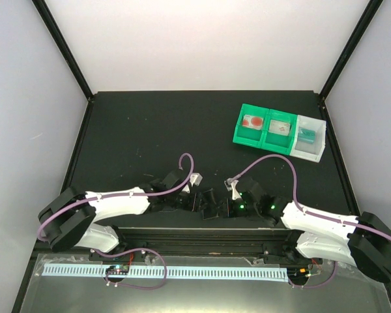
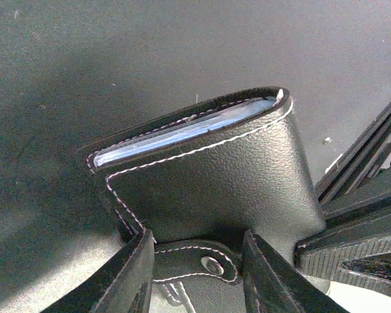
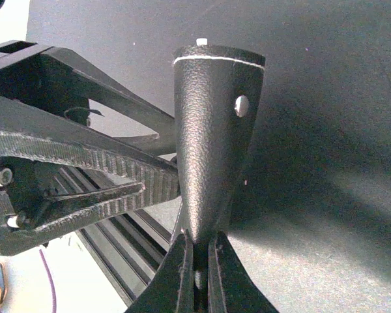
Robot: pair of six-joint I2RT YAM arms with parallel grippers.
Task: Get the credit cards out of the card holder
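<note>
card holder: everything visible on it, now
The card holder is a folded black wallet, pebbled leather look, white edge stitching. Pale blue credit cards show edge-on in its top opening, not yet out. Its snap strap sits at the lower edge between the fingers of the left hand, which appears to grip it. The right hand is pinched shut on a tapered flap with a snap. It looks held above the dark table.

1. We see the thin pale-blue plastic credit cards (image 2: 182,134) only as an edge inside the small black folding card holder (image 2: 234,189); we cannot count them.
2. Its snap strap (image 2: 202,264) runs off the bottom edge.
3. Upper right overhead, the green-and-white three-compartment tray's (image 1: 266,130) contents are too small to name.
</note>
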